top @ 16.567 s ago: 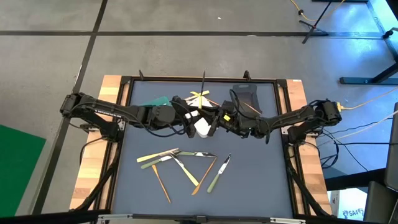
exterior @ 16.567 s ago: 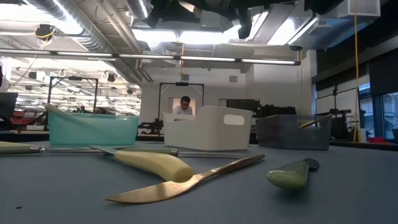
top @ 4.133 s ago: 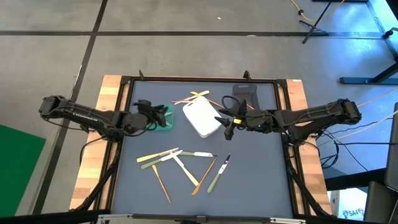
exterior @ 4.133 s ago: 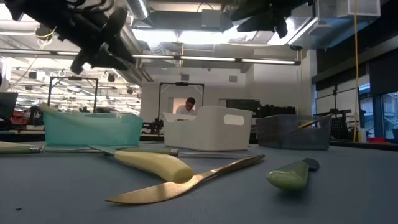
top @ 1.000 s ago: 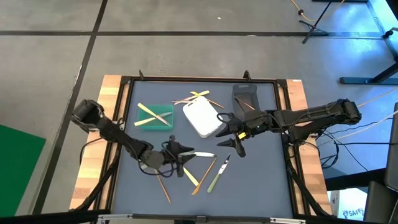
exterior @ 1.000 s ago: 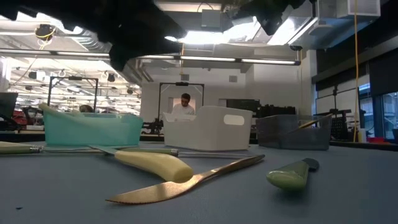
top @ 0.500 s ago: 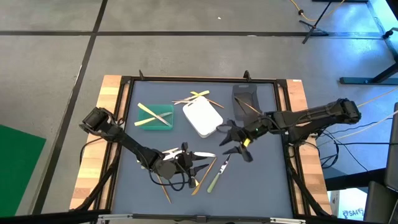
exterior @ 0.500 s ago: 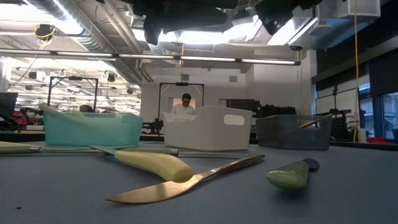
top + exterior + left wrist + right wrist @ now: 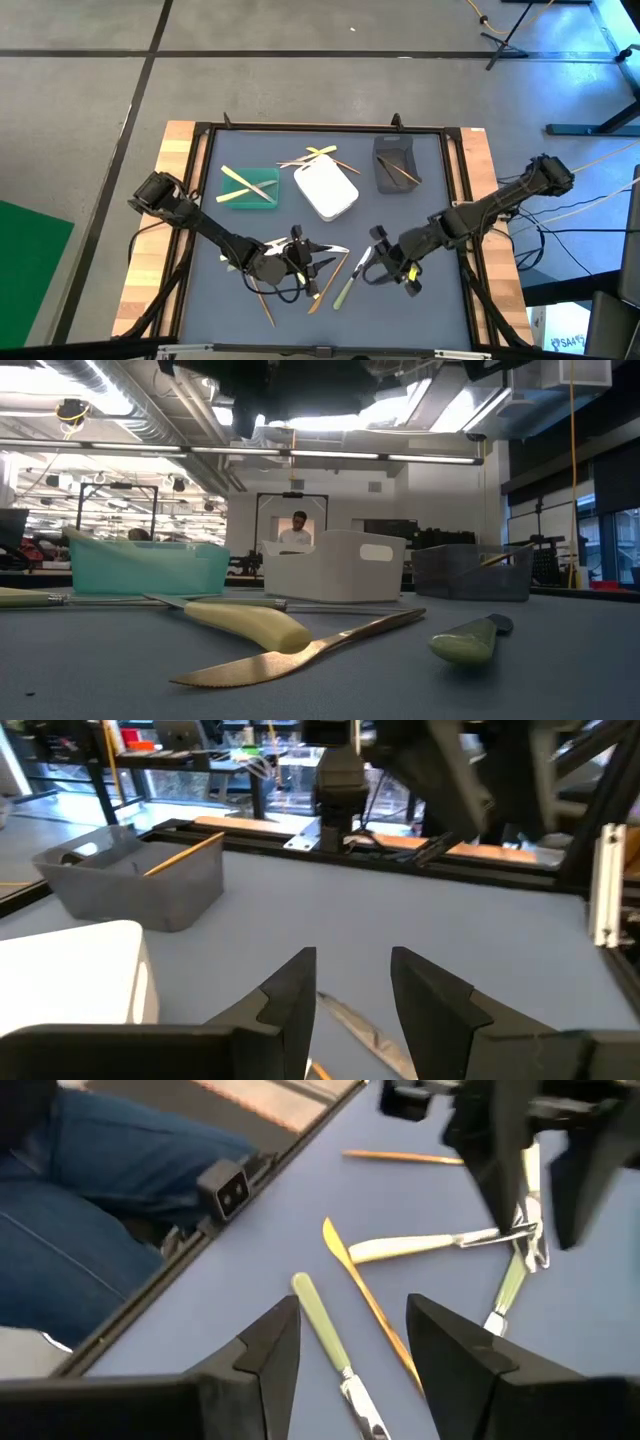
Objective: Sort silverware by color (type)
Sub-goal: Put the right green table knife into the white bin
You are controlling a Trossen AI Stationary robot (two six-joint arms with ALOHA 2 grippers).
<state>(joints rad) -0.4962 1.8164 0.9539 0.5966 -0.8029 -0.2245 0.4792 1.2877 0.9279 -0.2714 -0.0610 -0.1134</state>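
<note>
Three containers stand in a row along the far part of the surface: the left bin, the middle bin, and the right bin. Two utensils lie inside the left bin, one leans in the right bin, and a few crossed utensils rest just behind the middle bin. The remaining loose silverware is scattered on the near middle of the surface, in front of the bins. The left gripper is above the left part of that cluster, the right gripper just beside its right edge, the two facing each other, fingers parted.
</note>
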